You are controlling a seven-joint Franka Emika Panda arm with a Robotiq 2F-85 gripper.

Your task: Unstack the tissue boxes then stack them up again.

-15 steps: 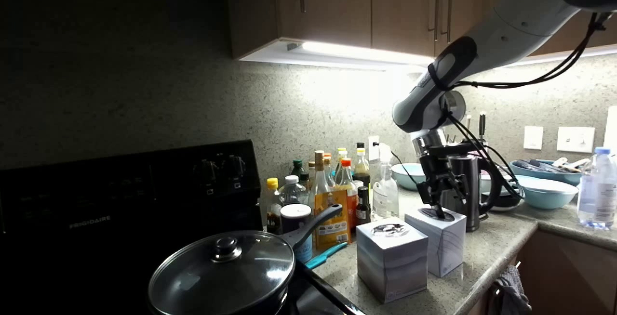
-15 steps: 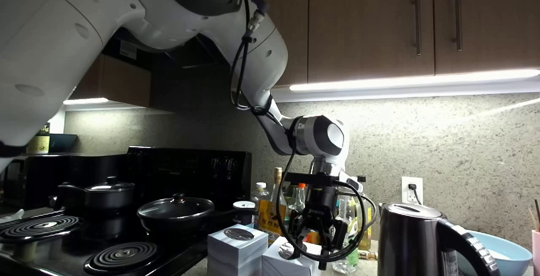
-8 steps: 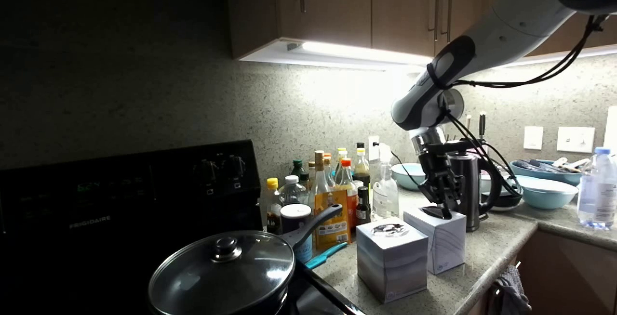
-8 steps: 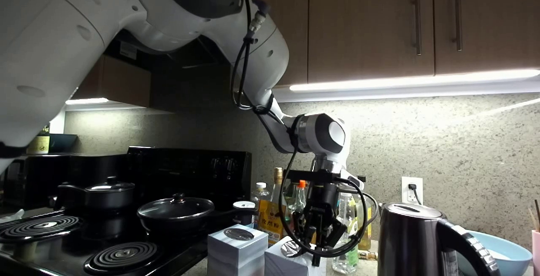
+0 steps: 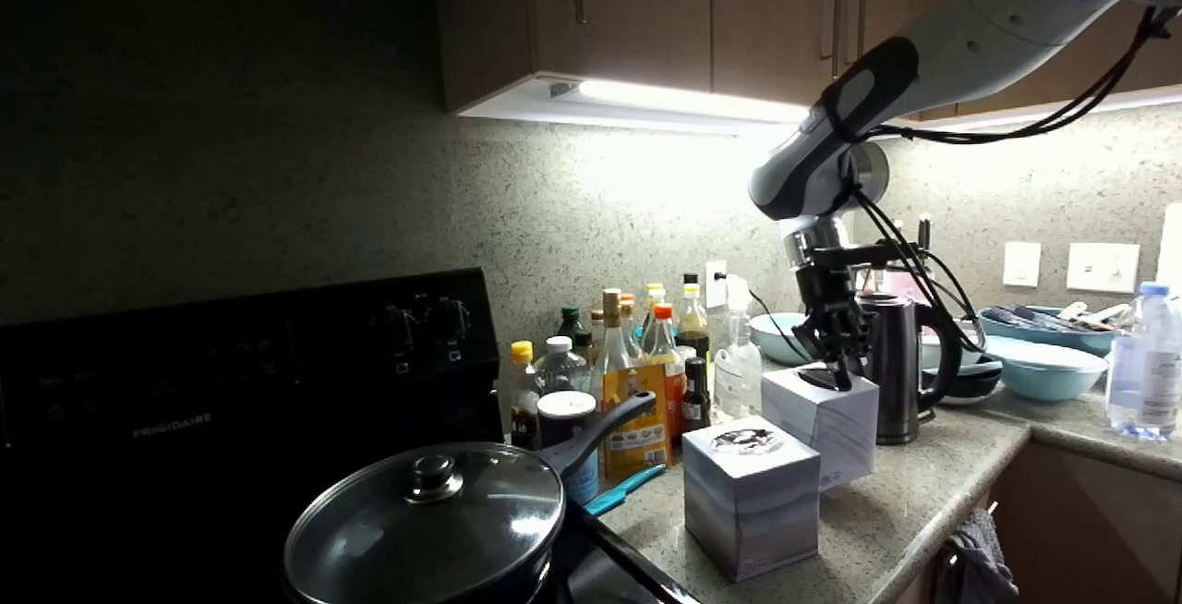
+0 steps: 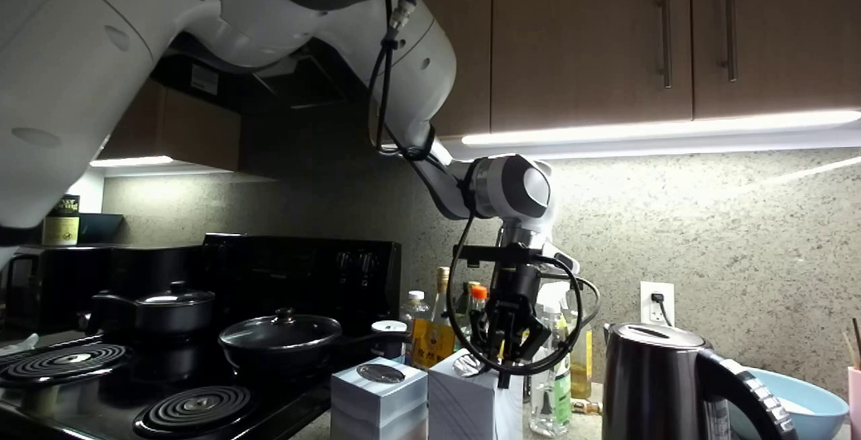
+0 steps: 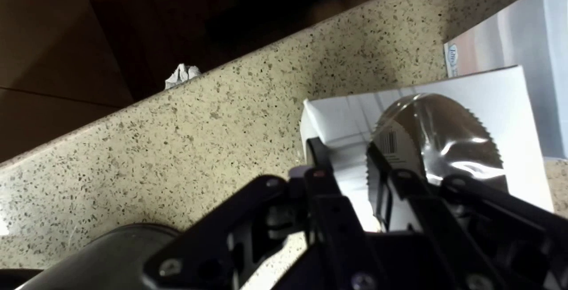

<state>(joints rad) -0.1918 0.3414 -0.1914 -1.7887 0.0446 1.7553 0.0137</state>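
Black mechanical fingers [image 7: 320, 156]: they pinch one side of the white cube-shaped cardboard tissue box [image 5: 838, 433]. In the wrist view, one finger enters its oval opening and its partner presses the wall from outside. I suppose that the full width is too much for them, so the opening must serve as a handle.

White box's place: upright or nearly so, just beside the grey-banded cube-shaped cardboard tissue box [image 5: 751, 502]. I judge that it is lifted, but whether its bottom is fully apart from the speckled stone table [image 5: 923, 475], I cannot say for certain.

Grey-banded box's role: it stands flat on the table with its top free. In my opinion it should be the base, because the unstacking looks finished and only the stacking again remains.

Shiny plastic film [image 7: 457, 143]: it spans part of the opening, close to the fingers. As the hold is at one side only, the box may tilt, or the thin wall may bend.

Dark steel kettle [image 6: 656, 386]: it is near the white box, on the side away from the grey-banded one, so a swing in this direction would be unwise.

Black frying pan with glass lid [image 5: 443, 530]: on the stove [image 6: 289, 265], past the grey-banded box; for this reason, I would bring the white box from above, slowly.
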